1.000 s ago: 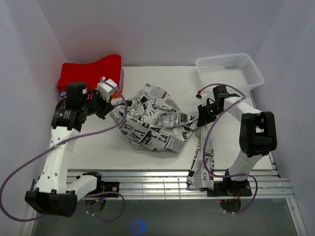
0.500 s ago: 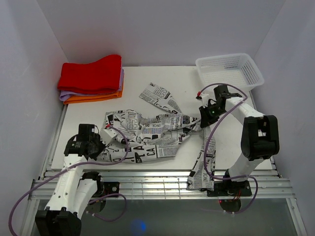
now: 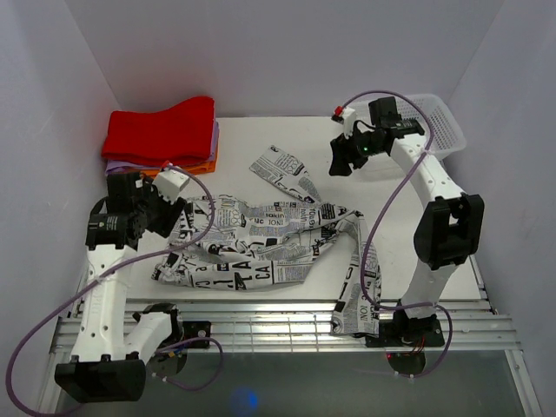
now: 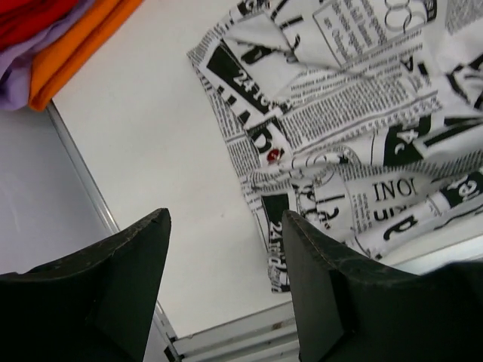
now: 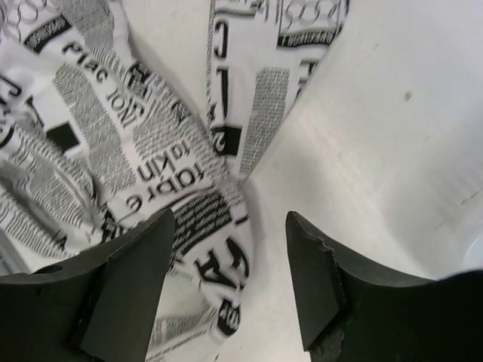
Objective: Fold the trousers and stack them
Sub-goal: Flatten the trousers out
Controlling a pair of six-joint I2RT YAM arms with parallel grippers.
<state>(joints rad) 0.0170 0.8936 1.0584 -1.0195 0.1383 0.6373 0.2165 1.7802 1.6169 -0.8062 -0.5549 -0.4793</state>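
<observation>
Loosely crumpled trousers [image 3: 261, 236] on table [image 3: 287, 135], left fingers [image 4: 113, 294] apart, right fingers [image 5: 124, 286] apart, both empty.

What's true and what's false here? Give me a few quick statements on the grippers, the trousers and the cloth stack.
1. The left gripper and the right gripper are both open and empty. True.
2. The trousers are folded inside the white basket. False: they lie crumpled and spread on the table, outside the basket.
3. One trouser leg hangs over the table's near edge. True.
4. The red cloth is at the bottom of the folded stack. False: it is on top; the orange cloth is at the bottom.
</observation>
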